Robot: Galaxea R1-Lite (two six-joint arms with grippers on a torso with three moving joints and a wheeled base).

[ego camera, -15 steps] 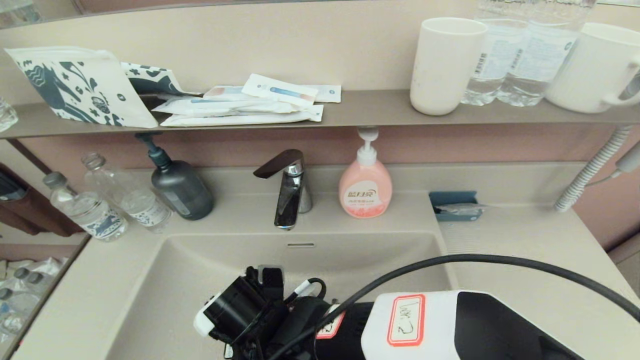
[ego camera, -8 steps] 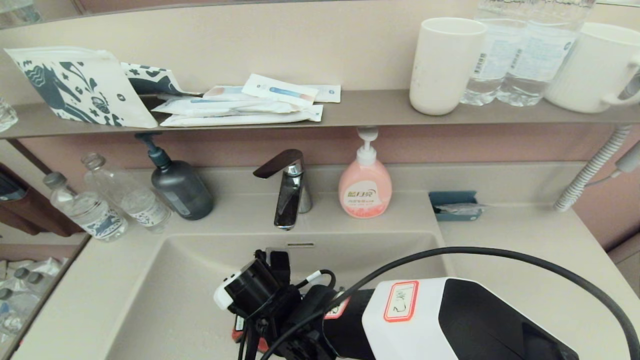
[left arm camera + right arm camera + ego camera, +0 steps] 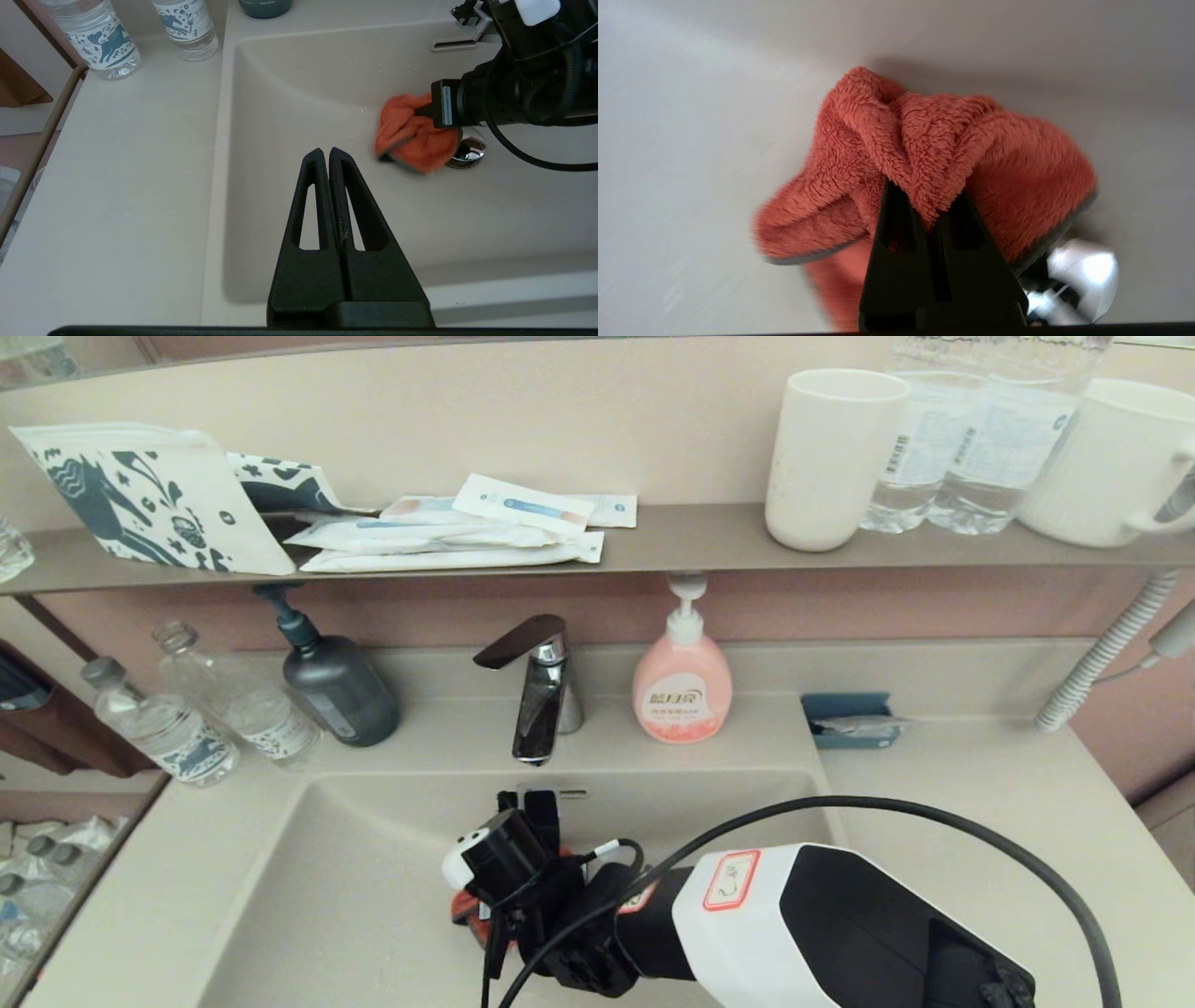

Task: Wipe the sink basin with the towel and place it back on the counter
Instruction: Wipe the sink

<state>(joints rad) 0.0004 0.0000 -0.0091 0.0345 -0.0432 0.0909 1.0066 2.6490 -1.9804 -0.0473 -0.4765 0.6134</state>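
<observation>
The right gripper (image 3: 927, 205) was clamped on a bunched fold of the towel (image 3: 952, 154), its fingers pointing down into the sink basin (image 3: 299, 93). The right arm reached in from the basin's front right corner, wrist bent downward. The towel lay pressed on the basin floor just beside the chrome drain plug (image 3: 467, 151), partly covering it. Its dark edging showed along the lower folds. The left gripper (image 3: 329, 156) hovered above the basin's front edge with its fingers pressed together, holding nothing. On the counter (image 3: 126, 186) by the basin's back left corner stood two water bottles (image 3: 184, 23), both clear, only the left one capped.
</observation>
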